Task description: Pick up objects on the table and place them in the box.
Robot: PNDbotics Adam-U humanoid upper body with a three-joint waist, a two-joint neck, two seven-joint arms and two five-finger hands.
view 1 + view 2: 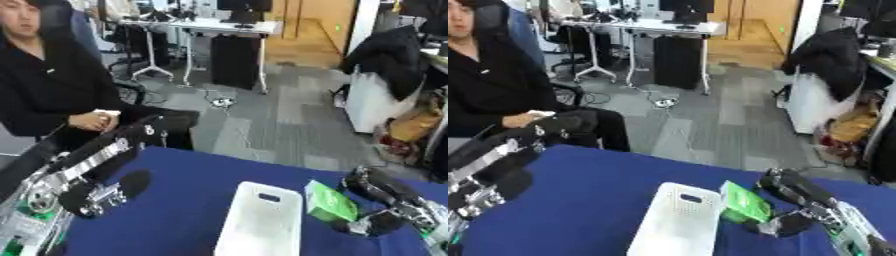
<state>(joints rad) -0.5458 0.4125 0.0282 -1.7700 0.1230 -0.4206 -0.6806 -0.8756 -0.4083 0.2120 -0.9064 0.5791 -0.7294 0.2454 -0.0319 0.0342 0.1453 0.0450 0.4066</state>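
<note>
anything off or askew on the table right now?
Nothing spilled or damaged. The green packet is off the blue table, tilted, pinched in the right hand beside the white box, not yet inside. The left hand hangs over the table at the left; I can't read its fingers.

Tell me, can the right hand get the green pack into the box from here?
Probably yes. The right hand holds the green pack right beside the white box, with nothing between them.

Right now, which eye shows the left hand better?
The left eye view: the left hand shows over the blue table, beside the white box. In the right eye view only part of it shows at the frame's left edge.
</note>
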